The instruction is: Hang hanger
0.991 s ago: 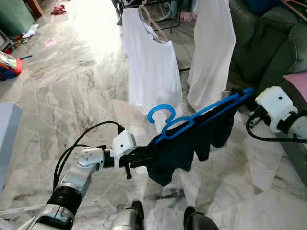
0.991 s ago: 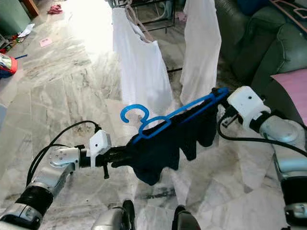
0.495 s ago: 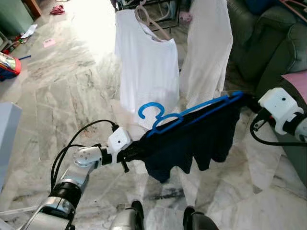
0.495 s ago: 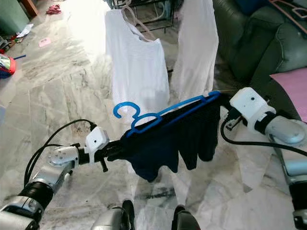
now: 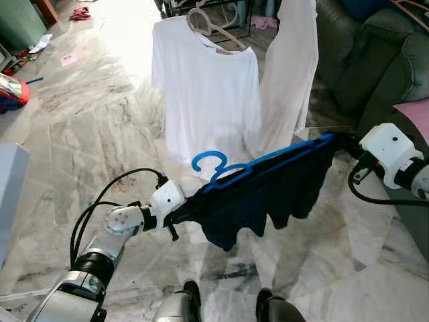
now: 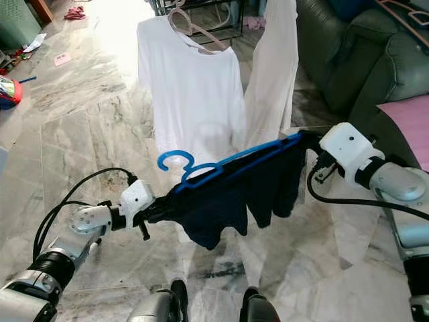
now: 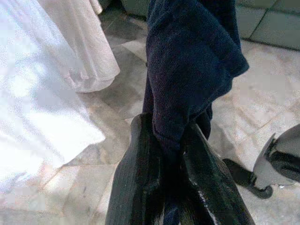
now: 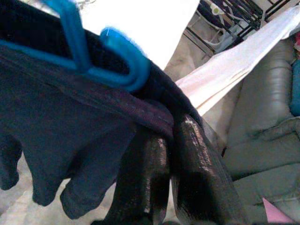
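Left eye view: a blue hanger [image 5: 268, 168] carrying a dark garment [image 5: 268, 198] is held at a slant in the air between the robot's two arms, above a marble floor [image 5: 80, 134]. The left gripper [image 5: 179, 213] is at the hanger's left end, its jaws closed on the garment's cloth. The right gripper [image 5: 342, 142] is at the hanger's right end, its jaws closed on the garment just beside the hanger's tip. The hanger slopes upward from left to right. Its hook [image 5: 208, 161] stands up near the middle, closer to the left gripper, and is not caught on anything.

Left wrist view: the two black fingers [image 7: 140, 183] pinch a fold of the dark garment between them.

Right wrist view: the fingers [image 8: 197, 173] clamp the garment's edge right under the blue hanger's rounded end.

Beyond the hanger, a white shirt [image 5: 204, 87] hangs on a pale hanger [image 5: 211, 23] from a dark rack [image 5: 221, 5], with a second white garment [image 5: 291, 67] hanging beside it. A green sofa [image 5: 375, 54] stands to the right. A red toy [image 5: 12, 90] lies on the floor at far left.
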You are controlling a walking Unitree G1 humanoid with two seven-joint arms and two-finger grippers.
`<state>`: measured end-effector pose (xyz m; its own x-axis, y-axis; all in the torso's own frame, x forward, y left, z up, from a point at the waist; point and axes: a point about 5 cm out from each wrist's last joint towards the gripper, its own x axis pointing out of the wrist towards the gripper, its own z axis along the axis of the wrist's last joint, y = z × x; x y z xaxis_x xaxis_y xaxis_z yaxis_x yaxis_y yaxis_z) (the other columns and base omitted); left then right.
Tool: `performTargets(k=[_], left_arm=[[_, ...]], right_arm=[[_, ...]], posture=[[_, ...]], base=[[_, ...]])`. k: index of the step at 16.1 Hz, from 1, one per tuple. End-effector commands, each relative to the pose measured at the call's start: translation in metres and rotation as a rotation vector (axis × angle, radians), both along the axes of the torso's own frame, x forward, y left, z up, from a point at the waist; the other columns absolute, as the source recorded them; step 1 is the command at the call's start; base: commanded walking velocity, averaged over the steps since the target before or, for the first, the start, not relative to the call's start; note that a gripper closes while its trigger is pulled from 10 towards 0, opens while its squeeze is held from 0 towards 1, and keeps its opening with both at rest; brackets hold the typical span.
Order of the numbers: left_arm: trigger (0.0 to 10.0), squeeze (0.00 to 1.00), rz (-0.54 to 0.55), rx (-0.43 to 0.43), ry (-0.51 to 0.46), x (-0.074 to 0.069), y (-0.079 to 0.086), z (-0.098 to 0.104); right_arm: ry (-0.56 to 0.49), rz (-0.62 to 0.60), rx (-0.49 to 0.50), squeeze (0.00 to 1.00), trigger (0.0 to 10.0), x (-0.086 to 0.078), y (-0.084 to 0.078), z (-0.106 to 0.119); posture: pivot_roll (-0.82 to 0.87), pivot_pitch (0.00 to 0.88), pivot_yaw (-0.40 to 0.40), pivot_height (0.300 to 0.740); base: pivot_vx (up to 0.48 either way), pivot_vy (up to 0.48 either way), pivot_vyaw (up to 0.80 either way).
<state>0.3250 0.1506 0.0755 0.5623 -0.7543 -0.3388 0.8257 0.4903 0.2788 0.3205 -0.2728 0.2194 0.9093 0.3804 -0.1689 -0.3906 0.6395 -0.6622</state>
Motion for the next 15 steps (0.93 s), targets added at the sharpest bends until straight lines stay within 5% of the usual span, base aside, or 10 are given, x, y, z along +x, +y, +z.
performTargets(k=[1,5,8,15], left_arm=[[0.0,0.0,0.122,0.118,0.14,-0.019,0.04,-0.031],[0.0,0.0,0.121,0.162,0.166,-0.023,0.038,-0.039],[0.0,0.0,0.091,0.217,0.163,-0.024,0.035,-0.042],[0.0,0.0,0.036,0.159,0.108,-0.012,0.005,-0.031]], right_arm=[[-0.135,-0.055,0.02,0.0,0.0,0.0,-0.012,0.038],[-0.254,-0.046,0.109,0.0,0.0,0.009,0.004,0.058],[-0.246,0.001,0.116,0.0,0.0,0.016,0.025,0.052],[-0.114,0.279,0.169,0.0,0.0,0.024,0.114,0.012]], posture=[[0.0,0.274,0.098,0.74],[0.0,0.273,0.097,0.74],[0.0,0.27,0.098,0.74],[0.0,0.264,0.096,0.74]], base=[[0.0,0.0,0.0],[0.0,0.0,0.0],[0.0,0.0,0.0],[0.0,0.0,0.0]])
